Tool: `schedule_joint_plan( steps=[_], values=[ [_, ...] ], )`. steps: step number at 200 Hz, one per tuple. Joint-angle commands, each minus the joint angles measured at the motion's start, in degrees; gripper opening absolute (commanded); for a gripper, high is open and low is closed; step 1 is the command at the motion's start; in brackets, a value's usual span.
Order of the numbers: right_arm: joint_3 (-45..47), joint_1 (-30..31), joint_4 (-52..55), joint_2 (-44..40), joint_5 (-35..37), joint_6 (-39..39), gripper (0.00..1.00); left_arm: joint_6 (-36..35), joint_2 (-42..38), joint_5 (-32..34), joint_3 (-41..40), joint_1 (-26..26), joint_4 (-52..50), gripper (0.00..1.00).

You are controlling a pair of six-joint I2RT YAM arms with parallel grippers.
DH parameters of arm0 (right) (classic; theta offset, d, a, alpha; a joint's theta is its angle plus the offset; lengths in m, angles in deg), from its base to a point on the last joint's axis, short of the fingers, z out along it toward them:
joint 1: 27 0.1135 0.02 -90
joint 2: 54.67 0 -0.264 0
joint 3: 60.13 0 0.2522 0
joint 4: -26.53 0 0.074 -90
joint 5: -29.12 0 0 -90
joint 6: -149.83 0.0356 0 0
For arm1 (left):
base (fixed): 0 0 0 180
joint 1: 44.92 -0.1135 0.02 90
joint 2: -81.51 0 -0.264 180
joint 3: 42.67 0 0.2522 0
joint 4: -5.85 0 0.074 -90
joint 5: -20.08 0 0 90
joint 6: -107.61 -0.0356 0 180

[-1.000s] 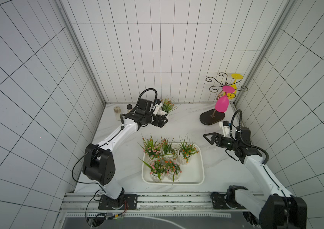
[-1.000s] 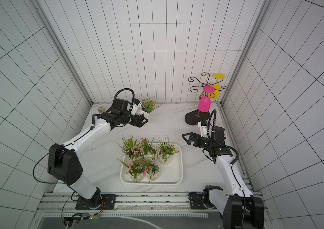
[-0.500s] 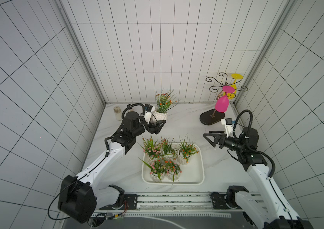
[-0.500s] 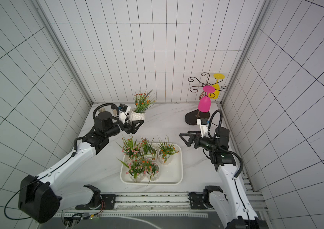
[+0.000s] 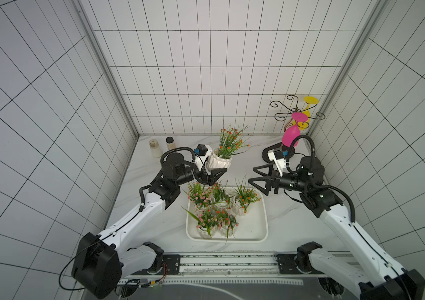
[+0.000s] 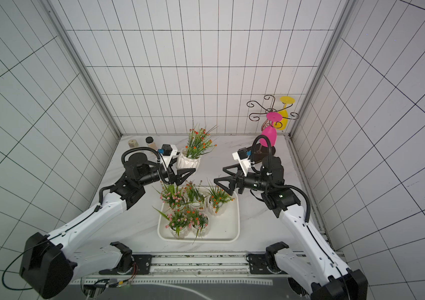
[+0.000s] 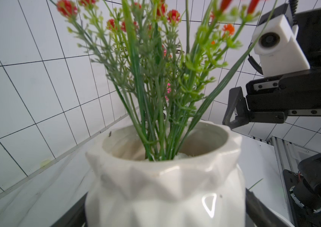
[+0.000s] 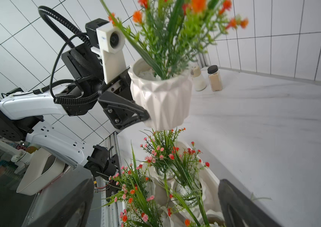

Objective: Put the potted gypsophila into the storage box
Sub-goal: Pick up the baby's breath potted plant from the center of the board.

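Observation:
My left gripper (image 5: 215, 166) (image 6: 184, 166) is shut on a potted gypsophila (image 5: 219, 163) (image 6: 188, 162), a white ribbed pot with green stems and orange flowers. It hangs upright in the air just behind the storage box (image 5: 264, 228) (image 6: 237, 223), a shallow white tray. In the left wrist view this pot (image 7: 165, 186) fills the space between the jaws. Several more potted gypsophila (image 5: 206, 220) (image 6: 180, 220) stand in the box. My right gripper (image 5: 252, 175) (image 6: 219, 175) (image 8: 155, 208) is open and empty above the box's back right corner, facing the held pot (image 8: 163, 98).
Two lidded seasoning jars (image 5: 155, 148) (image 5: 170, 143) stand at the back left by the wall. A black wire rack (image 5: 297, 111) with a pink goblet (image 5: 290, 136) and a yellow one stands on its dark base (image 5: 268, 154) at the back right. Tiled walls enclose three sides.
My left gripper has lifted the pot off the back of the table and carried it toward the box. My right gripper has moved left toward the box with its jaws slightly wider.

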Motion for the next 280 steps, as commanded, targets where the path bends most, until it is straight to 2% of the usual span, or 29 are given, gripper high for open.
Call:
schedule_joint_plan(
  steps=[1, 23, 85, 164, 244, 280],
  values=[
    [-7.1, 3.0, -0.3, 2.2, 7.0, -1.0, 0.99, -1.3, -2.7, -2.9, -0.1, 0.0, 6.7, 0.42],
    [-8.5, 6.1, -2.1, 4.0, 11.3, 0.0, 0.99, -0.9, -3.4, -4.1, -0.6, 0.0, 6.7, 0.39],
    [-10.5, 12.3, -8.5, 7.4, 14.9, 2.3, 0.99, -1.1, -3.7, -4.5, -1.2, 0.0, 7.8, 0.39],
    [-16.3, 15.3, -12.2, 14.1, 17.4, 1.5, 0.99, -0.9, -4.0, -4.9, -1.7, 0.0, 8.4, 0.38],
    [-18.7, 17.7, -13.9, 18.0, 17.3, 1.3, 0.96, -0.8, -3.5, -4.9, -1.7, -0.1, 8.7, 0.38],
    [-19.3, 18.9, -13.9, 19.0, 19.5, 0.0, 0.96, -0.6, -3.3, -5.3, -1.8, -0.1, 8.7, 0.38]
  ],
)
